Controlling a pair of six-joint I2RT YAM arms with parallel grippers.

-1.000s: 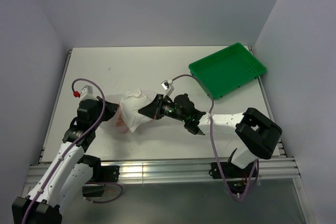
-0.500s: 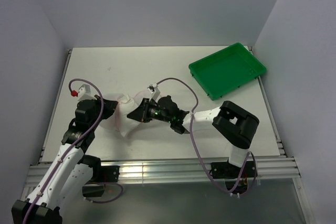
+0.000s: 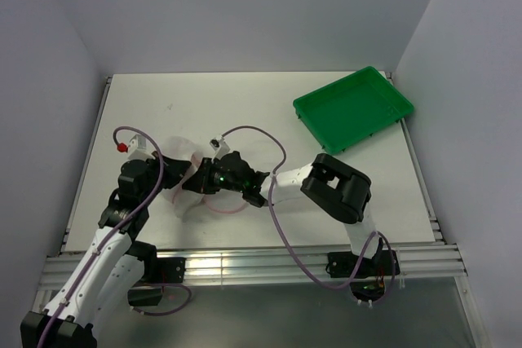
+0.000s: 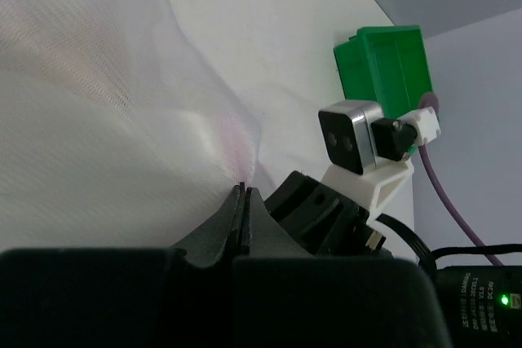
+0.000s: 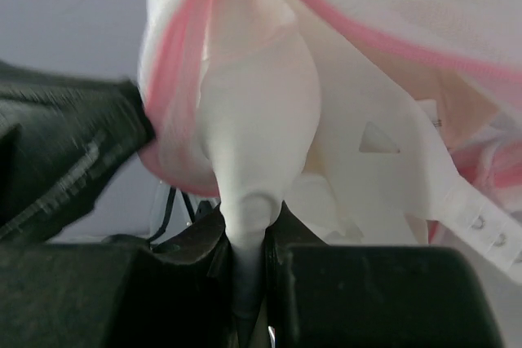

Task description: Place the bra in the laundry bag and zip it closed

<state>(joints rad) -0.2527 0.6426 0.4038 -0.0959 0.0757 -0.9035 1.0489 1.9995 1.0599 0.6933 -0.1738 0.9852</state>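
Bra (image 5: pixel 261 120) partly pushed into bag (image 4: pixel 98 120), held in almost-closed right tool (image 5: pixel 247 283). Bag mesh pinched in fully closed left tool (image 4: pixel 243 201). Zip not yet done.

White table (image 3: pixel 245 103) boxed in by pale grey walls (image 3: pixel 245 6).

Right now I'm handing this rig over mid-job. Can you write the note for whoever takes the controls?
Grippers: the left gripper is shut, pinching the laundry bag by its mesh. The right gripper is shut on a fold of the bra.
Positions: the bag and bra are at the near left of the table; the green tray is at the far right, unused.
Done: the bra is partly through the pink zipper rim.
Left: push the rest in, release the bra, zip the bag closed.
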